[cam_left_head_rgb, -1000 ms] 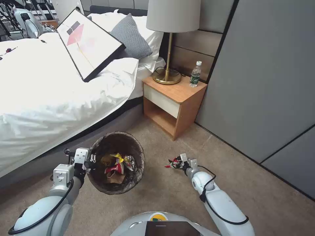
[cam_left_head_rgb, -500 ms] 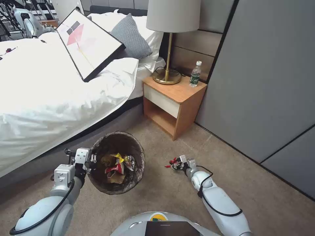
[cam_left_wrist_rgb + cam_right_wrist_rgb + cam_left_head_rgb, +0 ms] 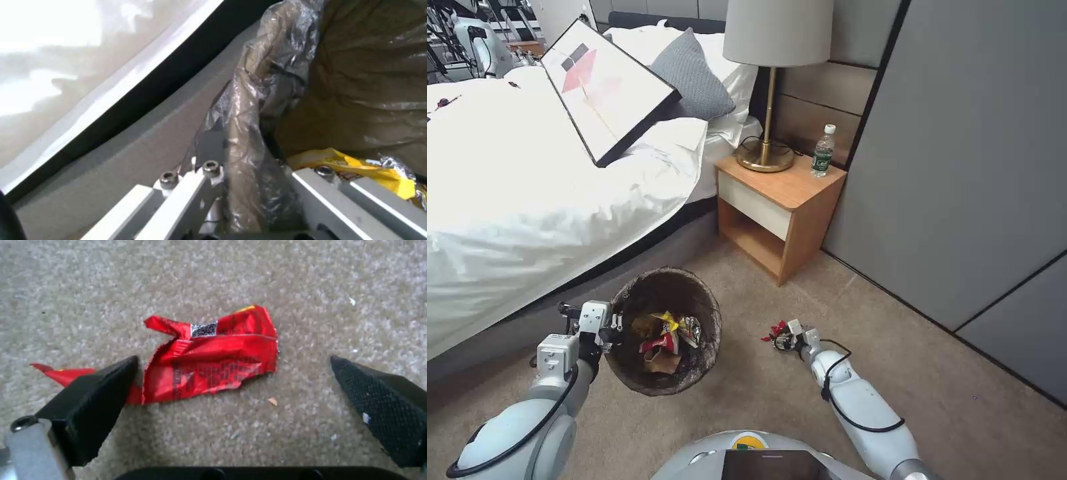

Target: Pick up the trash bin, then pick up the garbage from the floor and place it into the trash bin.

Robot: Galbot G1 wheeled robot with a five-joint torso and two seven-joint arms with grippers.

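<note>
My left gripper (image 3: pixel 608 331) is shut on the near left rim of the trash bin (image 3: pixel 710 303), holding it tilted above the carpet. The left wrist view shows the dark bag folded over the rim (image 3: pixel 249 110), pinched between the fingers (image 3: pixel 209 146). Inside the bin lie a yellow wrapper (image 3: pixel 667 321), a red-and-white carton (image 3: pixel 657 343), a tan paper bag (image 3: pixel 660 362) and a silver wrapper (image 3: pixel 691 328). A crumpled red wrapper (image 3: pixel 213 356) lies on the floor to the right of the bin (image 3: pixel 776 329). My right gripper (image 3: pixel 236 386) hangs open just over it, a finger on each side.
The bed (image 3: pixel 527 200) with a framed picture (image 3: pixel 607 87) runs along the left, close behind the bin. A wooden nightstand (image 3: pixel 780 207) with a lamp (image 3: pixel 767 150) and a bottle (image 3: pixel 823 151) stands ahead. Grey wall panels (image 3: pixel 960 167) close off the right. Open carpet lies in front.
My right gripper has moved lower toward the red wrapper. The left arm and the bin have stayed put.
</note>
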